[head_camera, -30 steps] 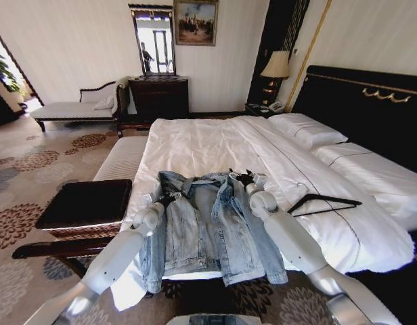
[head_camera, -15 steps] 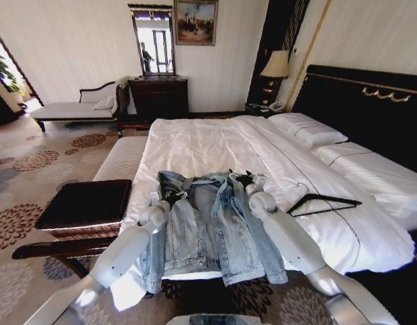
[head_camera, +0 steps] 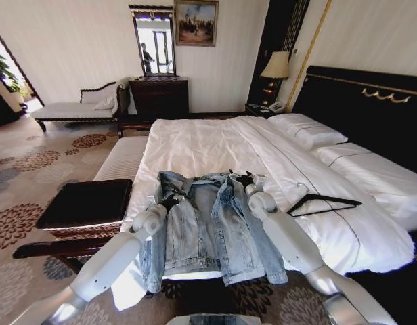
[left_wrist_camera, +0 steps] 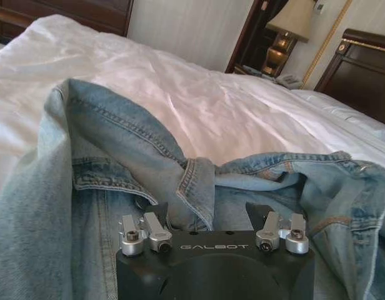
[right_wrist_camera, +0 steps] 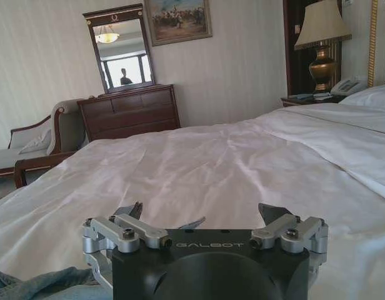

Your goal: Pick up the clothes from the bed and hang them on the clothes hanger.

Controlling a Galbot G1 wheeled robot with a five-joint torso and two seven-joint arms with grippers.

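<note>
The clothes, a light-blue denim jacket [head_camera: 208,227], lie spread open at the foot of the bed [head_camera: 208,145], with the hem hanging over the edge. My left gripper [head_camera: 169,201] is at the jacket's left shoulder. In the left wrist view it [left_wrist_camera: 208,212] is open, with a fold of the denim collar [left_wrist_camera: 195,184] rising between its fingers. My right gripper [head_camera: 244,179] is open at the collar's right end. Its wrist view shows it [right_wrist_camera: 205,215] over white sheet [right_wrist_camera: 211,169], with denim [right_wrist_camera: 30,284] at one corner. The black clothes hanger [head_camera: 323,203] lies flat on the sheet to the right of the jacket.
A dark bench [head_camera: 83,203] stands at the bed's left foot corner, over patterned carpet. Pillows [head_camera: 306,130] and a black headboard [head_camera: 371,115] are on the right. A dresser with mirror [head_camera: 159,95], a chaise [head_camera: 76,105] and a lamp [head_camera: 276,68] line the far wall.
My left arm has shifted slightly at the jacket's left shoulder. The right arm, jacket and hanger have not moved.
</note>
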